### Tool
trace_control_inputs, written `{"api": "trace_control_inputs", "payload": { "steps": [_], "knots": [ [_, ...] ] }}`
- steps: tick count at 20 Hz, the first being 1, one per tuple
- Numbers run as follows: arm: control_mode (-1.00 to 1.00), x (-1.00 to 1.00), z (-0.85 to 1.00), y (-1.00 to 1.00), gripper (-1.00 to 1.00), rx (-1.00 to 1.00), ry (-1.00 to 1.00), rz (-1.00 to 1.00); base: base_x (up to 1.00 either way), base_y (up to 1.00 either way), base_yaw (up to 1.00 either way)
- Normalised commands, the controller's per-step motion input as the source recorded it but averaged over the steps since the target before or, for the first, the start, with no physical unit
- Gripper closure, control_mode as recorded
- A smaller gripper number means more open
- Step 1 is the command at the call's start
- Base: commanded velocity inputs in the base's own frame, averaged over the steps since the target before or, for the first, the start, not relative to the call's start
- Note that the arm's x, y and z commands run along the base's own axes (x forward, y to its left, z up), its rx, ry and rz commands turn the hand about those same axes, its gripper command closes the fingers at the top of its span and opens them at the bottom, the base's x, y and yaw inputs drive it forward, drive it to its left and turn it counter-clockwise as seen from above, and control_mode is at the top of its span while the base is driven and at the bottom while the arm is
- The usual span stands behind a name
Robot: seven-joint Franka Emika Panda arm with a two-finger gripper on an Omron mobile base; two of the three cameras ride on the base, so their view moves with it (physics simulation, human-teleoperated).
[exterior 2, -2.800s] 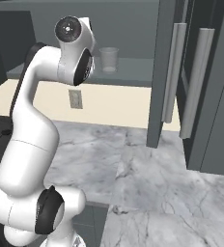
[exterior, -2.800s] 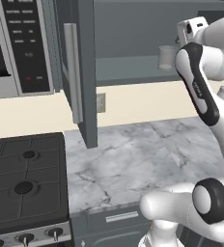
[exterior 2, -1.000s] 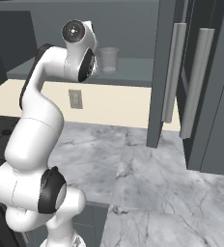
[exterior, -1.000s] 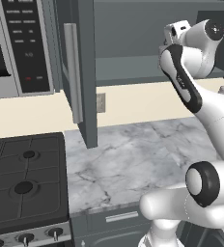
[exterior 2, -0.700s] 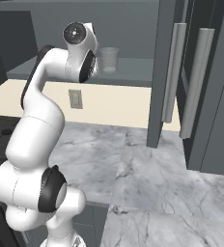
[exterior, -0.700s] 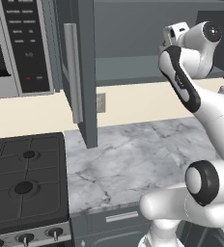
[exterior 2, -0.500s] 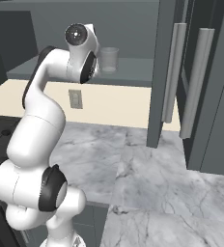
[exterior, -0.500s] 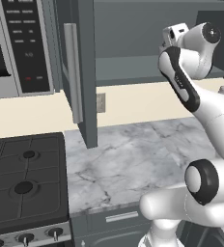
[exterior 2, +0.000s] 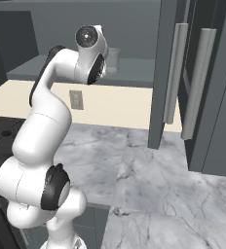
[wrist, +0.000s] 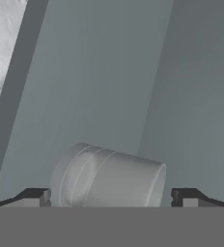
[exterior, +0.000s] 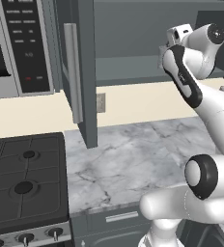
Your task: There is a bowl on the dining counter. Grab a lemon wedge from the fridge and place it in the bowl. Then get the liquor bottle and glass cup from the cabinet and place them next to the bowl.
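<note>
Inside the open cabinet (exterior 2: 134, 19), on its grey shelf, there's the glass cup (wrist: 109, 176), a clear tapered tumbler sitting right between the spread fingertips (wrist: 35, 197) of the gripper (wrist: 111, 198). The jaws are wide apart, one tip on either side of the cup with a gap on both sides, nothing clamped. From the right base view the glass cup (exterior 2: 112, 59) peeks out just past the white hand, at shelf height. The arm is reaching up and far into the cabinet. The cabinet door (exterior: 80, 72) hangs open to the left with its long silver handle (exterior: 71, 72). Below lies the marble worktop (exterior: 128, 159), with the black stovetop (exterior: 22, 183) further left and the microwave (exterior: 17, 46) above it.
</note>
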Motion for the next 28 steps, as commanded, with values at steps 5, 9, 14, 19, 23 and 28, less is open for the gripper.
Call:
{"api": "trace_control_inputs", "payload": {
  "steps": [5,9,14,19,23,28],
  "knots": [
    [-1.00,0.14,0.00,-0.17,-1.00,0.00,0.00,0.01,0.00,0.00,0.00],
    [-1.00,0.16,-0.01,-0.05,-1.00,0.00,0.00,0.01,0.00,0.00,0.00],
    [-1.00,0.13,-0.04,0.00,-1.00,0.00,0.00,0.01,0.00,0.00,0.00],
    [-1.00,0.07,-0.03,0.00,-1.00,0.00,0.00,0.01,0.00,0.00,0.00],
    [-1.00,0.03,-0.05,0.00,-1.00,0.00,0.00,0.02,0.00,0.00,0.00],
    [-1.00,0.03,-0.09,0.00,-1.00,0.00,0.01,0.02,0.00,0.00,0.00]
  ]
}}
